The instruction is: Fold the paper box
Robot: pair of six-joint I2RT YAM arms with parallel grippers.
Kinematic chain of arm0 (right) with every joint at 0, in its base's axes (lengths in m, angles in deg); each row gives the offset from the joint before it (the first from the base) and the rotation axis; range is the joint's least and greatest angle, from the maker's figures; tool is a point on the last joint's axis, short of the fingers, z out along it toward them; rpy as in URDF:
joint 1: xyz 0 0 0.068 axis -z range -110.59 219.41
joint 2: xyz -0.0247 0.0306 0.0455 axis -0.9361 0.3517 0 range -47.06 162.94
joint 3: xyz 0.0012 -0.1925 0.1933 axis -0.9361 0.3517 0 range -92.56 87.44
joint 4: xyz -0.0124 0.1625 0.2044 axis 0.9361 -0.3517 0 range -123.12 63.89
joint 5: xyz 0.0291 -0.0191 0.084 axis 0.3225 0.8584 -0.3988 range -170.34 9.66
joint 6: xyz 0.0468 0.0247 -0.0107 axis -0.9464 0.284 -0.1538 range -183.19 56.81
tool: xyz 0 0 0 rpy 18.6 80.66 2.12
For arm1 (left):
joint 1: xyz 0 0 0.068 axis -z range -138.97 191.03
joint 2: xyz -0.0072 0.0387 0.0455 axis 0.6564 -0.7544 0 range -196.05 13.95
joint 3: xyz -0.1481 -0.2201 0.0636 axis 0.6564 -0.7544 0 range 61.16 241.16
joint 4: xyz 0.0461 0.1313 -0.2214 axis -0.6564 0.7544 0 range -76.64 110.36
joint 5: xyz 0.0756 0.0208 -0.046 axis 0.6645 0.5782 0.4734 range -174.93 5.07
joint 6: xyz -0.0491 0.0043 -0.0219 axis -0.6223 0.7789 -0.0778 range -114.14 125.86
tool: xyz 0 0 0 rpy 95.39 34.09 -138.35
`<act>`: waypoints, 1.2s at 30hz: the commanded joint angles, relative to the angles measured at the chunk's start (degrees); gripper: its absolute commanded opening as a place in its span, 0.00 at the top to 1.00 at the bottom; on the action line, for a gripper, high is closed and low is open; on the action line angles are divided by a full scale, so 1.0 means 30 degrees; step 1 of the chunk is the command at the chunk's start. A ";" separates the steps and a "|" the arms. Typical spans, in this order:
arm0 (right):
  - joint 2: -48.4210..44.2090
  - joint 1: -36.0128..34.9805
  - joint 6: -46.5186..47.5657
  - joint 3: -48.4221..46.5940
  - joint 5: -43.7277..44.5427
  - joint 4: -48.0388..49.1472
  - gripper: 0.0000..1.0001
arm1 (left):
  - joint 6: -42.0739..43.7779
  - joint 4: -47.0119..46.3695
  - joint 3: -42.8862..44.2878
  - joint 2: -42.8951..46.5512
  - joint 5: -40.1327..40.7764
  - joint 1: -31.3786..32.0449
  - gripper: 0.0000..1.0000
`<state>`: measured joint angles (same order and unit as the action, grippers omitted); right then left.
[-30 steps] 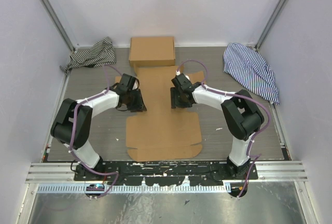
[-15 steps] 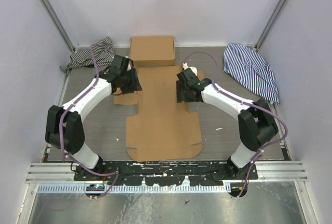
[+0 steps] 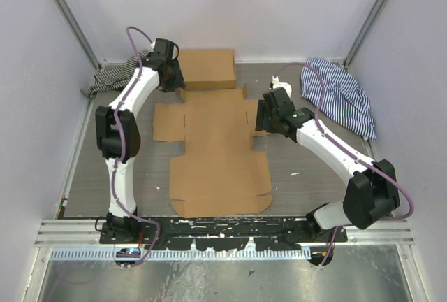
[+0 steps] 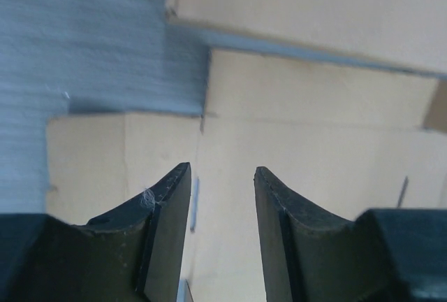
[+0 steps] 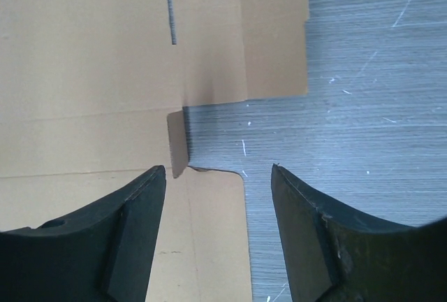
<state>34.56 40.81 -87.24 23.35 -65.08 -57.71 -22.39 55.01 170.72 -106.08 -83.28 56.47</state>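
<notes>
The paper box (image 3: 213,145) is a flat brown die-cut sheet lying mid-table, side flaps spread left and right. My left gripper (image 3: 172,80) hovers over its far left corner, beside the ready-formed box (image 3: 204,68). In the left wrist view the left gripper (image 4: 222,173) is open and empty above the sheet (image 4: 314,148). My right gripper (image 3: 262,115) is over the sheet's right flap. In the right wrist view the right gripper (image 5: 218,169) is open wide and empty, straddling the sheet's right edge (image 5: 105,71), where a small tab (image 5: 177,141) stands up.
The formed brown box also shows at the top of the left wrist view (image 4: 314,8). A dark striped cloth (image 3: 122,71) lies at the back left, a blue striped cloth (image 3: 339,96) at the back right. Walls enclose three sides.
The left arm has stretched from the sheet's left flap to the back, near the formed box. The right gripper has moved right and back. Only the left side flap now lies uncovered.
</notes>
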 commanded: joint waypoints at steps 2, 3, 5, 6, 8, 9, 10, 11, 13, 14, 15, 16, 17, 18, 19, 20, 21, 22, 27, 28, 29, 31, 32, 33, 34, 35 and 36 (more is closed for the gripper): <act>-0.1683 0.0771 0.0252 0.0692 -0.1605 0.1302 0.32 | 0.0819 0.2698 0.4891 -0.3508 0.0434 -0.0582 0.52; -0.1778 0.0894 0.0228 0.0716 -0.1768 0.1332 0.32 | 0.0871 0.2842 0.5494 -0.4011 0.0320 -0.0625 0.53; -0.1925 0.1172 0.0276 0.0715 -0.1976 0.1354 0.33 | 0.0947 0.3126 0.6615 -0.4849 0.0095 -0.0620 0.54; -0.1984 0.1296 0.0323 0.0733 -0.2056 0.1339 0.33 | 0.0997 0.3218 0.7010 -0.5215 -0.0030 -0.0619 0.54; -0.2100 0.1558 0.0382 0.0762 -0.2233 0.1382 0.32 | 0.1066 0.3176 0.7435 -0.5631 -0.0032 -0.0621 0.55; -0.2126 0.1677 0.0446 0.0769 -0.2377 0.1382 0.32 | 0.1067 0.3099 0.7511 -0.5770 -0.0049 -0.0629 0.55; -0.2144 0.1820 0.0472 0.0773 -0.2516 0.1386 0.32 | 0.1067 0.3024 0.7561 -0.5909 -0.0052 -0.0635 0.55; -0.2158 0.1926 0.0508 0.0796 -0.2640 0.1416 0.32 | 0.1078 0.2945 0.7582 -0.6036 -0.0048 -0.0625 0.55; -0.2156 0.2150 0.0547 0.0821 -0.2860 0.1442 0.32 | 0.1069 0.3002 0.7684 -0.6396 -0.0049 -0.0662 0.56; -0.2174 0.2224 0.0573 0.0831 -0.2950 0.1448 0.32 | 0.1042 0.3023 0.7715 -0.6547 -0.0066 -0.0672 0.56; -0.2187 0.2284 0.0576 0.0854 -0.3027 0.1460 0.32 | 0.1038 0.3022 0.7729 -0.6647 -0.0094 -0.0702 0.56; -0.2214 0.2314 0.0602 0.0890 -0.3063 0.1503 0.32 | 0.1012 0.3022 0.7742 -0.6732 -0.0137 -0.0695 0.56; -0.2218 0.2350 0.0620 0.0902 -0.3100 0.1507 0.32 | 0.1009 0.2945 0.7693 -0.6820 -0.0169 -0.0694 0.57; -0.2218 0.2402 0.0629 0.0914 -0.3145 0.1508 0.32 | 0.0987 0.2832 0.7607 -0.6893 -0.0198 -0.0702 0.57; -0.2218 0.2405 0.0649 0.0949 -0.3180 0.1508 0.32 | 0.0991 0.2687 0.7515 -0.6946 -0.0213 -0.0710 0.57; -0.2192 0.2417 0.0640 0.0946 -0.3206 0.1508 0.32 | 0.0966 0.2602 0.7507 -0.7044 -0.0263 -0.0711 0.57; -0.2189 0.2440 0.0635 0.0960 -0.3239 0.1508 0.32 | 0.0978 0.2537 0.7524 -0.7130 -0.0298 -0.0707 0.57; -0.2189 0.2461 0.0620 0.0961 -0.3265 0.1534 0.32 | 0.0950 0.2485 0.7515 -0.7232 -0.0288 -0.0696 0.58; -0.2091 0.2524 0.0606 0.0945 -0.3273 0.1560 0.33 | 0.0914 0.1966 0.7235 -0.7241 -0.1105 -0.0782 0.74; -0.2026 0.2545 0.0584 0.0945 -0.3273 0.1558 0.33 | 0.0967 0.1959 0.7226 -0.7158 -0.1107 -0.0782 0.84; -0.1993 0.2559 0.0555 0.0945 -0.3284 0.1566 0.33 | 0.1040 0.1959 0.7145 -0.7049 -0.1121 -0.0786 0.92; -0.1905 0.2580 0.0474 0.0955 -0.3370 0.1651 0.33 | 0.1215 0.1717 0.6669 -0.6517 -0.1164 -0.0800 1.00; -0.1883 0.2611 0.0413 0.0946 -0.3422 0.1668 0.33 | 0.1302 0.1335 0.6409 -0.6181 -0.1187 -0.0795 1.00; -0.1847 0.2618 0.0388 0.0916 -0.3485 0.1711 0.33 | 0.1349 0.1111 0.5940 -0.5766 -0.1267 -0.0795 1.00; -0.1776 0.2612 0.0359 0.0876 -0.3504 0.1749 0.33 | 0.1370 0.0864 0.5420 -0.5311 -0.1321 -0.0791 1.00; -0.1712 0.2593 0.0344 0.0797 -0.3467 0.1747 0.33 | 0.1420 0.0562 0.4799 -0.4782 -0.1408 -0.0805 1.00; -0.1642 0.2609 0.0364 0.0725 -0.3416 0.1783 0.33 | 0.1463 0.0264 0.4179 -0.4247 -0.1489 -0.0803 1.00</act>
<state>30.41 48.33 -86.02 26.61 -74.74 -55.02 -19.13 59.45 188.54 -126.23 -85.99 54.33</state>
